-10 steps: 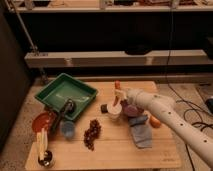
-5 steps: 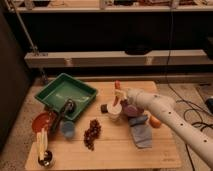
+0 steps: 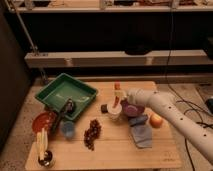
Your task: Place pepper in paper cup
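Standing upright in the paper cup (image 3: 114, 113), the pepper (image 3: 117, 93) touches the hand (image 3: 121, 99).

Desk (image 3: 107, 152) is showing pale matt wood, plank seams visible. Green tray (image 3: 67, 94) is looking like smooth plastic with a slight sheen. Paper cup (image 3: 114, 112) is reading as plain matt white. Pepper (image 3: 117, 92) is looking smooth, orange-red, slightly glossy. Claw (image 3: 120, 101) sits above the paper cup at the pepper; the arm (image 3: 172, 117) is wearing a smooth cream shell, plastic by the look. Blue cloth (image 3: 142, 134) is lying soft and matt. Grapes (image 3: 92, 132) are looking dark, dull. Orange (image 3: 157, 120) is showing a light sheen.
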Robot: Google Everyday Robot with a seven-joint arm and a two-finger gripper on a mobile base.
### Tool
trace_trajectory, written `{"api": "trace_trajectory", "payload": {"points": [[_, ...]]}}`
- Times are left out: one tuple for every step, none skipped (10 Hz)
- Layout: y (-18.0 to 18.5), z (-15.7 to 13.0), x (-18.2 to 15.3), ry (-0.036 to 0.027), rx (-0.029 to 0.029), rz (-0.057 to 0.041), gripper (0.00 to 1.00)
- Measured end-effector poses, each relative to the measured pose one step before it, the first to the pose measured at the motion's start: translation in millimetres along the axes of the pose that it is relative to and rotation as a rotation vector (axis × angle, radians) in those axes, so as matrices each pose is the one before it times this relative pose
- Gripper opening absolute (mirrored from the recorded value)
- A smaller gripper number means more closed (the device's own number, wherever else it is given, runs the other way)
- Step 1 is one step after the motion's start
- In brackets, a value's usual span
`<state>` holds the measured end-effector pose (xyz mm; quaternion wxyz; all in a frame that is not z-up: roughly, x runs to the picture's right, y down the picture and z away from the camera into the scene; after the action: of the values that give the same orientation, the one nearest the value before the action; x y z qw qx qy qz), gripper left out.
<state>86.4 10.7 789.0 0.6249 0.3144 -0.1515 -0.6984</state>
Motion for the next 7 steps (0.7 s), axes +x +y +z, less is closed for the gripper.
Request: {"api": "trace_trajectory", "payload": {"points": [[-1.00,1.13,-0.02,-0.00089,0.00193,-0.00084,0.09],[-0.39,0.27,0.38,0.00012,0.00051,-0.00056,0.14],[0.11,0.04,-0.22,-0.00017,-0.00004,0.00029,0.21],[0.12,-0.12,0.06,0.00021,-0.00023,0.00003,0.33],[-0.14,0.09,0.18,0.00013,0.00015,-0.00022,0.42],[-0.02,0.06,-0.13,-0.00017,0.00009,0.00005,0.50],[0.10,-0.09,0.12,0.00027,-0.00023,-0.00003,0.60]]}}
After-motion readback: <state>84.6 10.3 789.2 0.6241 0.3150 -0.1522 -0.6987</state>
